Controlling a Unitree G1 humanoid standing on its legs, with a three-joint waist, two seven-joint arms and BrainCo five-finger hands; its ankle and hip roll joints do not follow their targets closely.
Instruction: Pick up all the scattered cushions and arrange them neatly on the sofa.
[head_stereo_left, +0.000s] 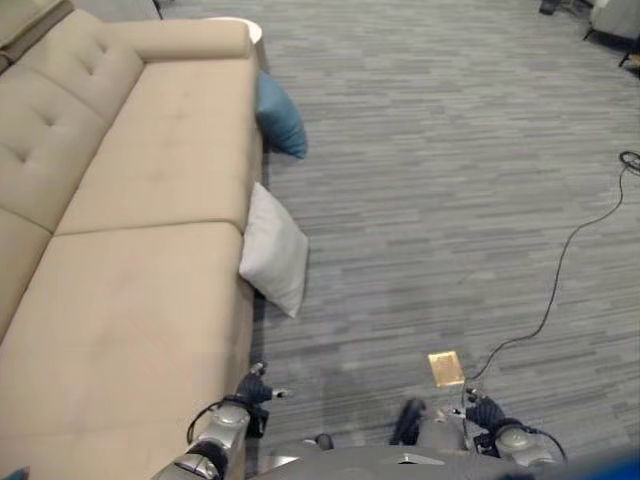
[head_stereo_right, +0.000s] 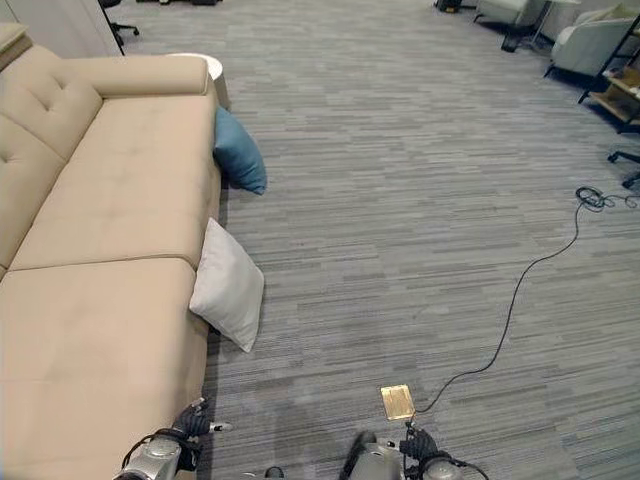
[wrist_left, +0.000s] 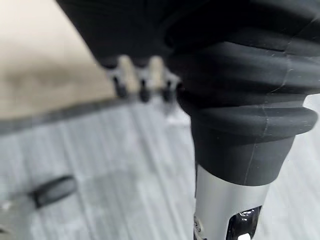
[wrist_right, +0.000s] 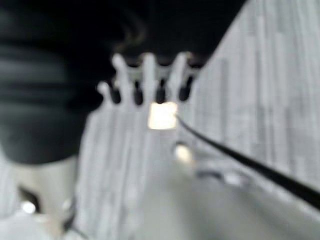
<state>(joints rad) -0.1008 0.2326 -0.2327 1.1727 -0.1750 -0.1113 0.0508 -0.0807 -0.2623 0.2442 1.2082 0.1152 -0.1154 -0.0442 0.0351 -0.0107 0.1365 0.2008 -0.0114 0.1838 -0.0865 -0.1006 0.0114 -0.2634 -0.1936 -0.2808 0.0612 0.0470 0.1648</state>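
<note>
Left hand (head_stereo_left: 256, 388) low by sofa (head_stereo_left: 150, 200), right hand (head_stereo_left: 487, 412) low; both empty, fingers relaxed

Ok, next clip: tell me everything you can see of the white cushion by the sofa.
The white cushion is a plain, square, soft fabric pillow, off-white to pale grey, with pointed corners. It stands tilted on the grey carpet, one corner down, leaning against the front of the beige sofa near the seam between the two seat pads. Neither hand touches it. A blue cushion leans farther along, apart from it.
</note>
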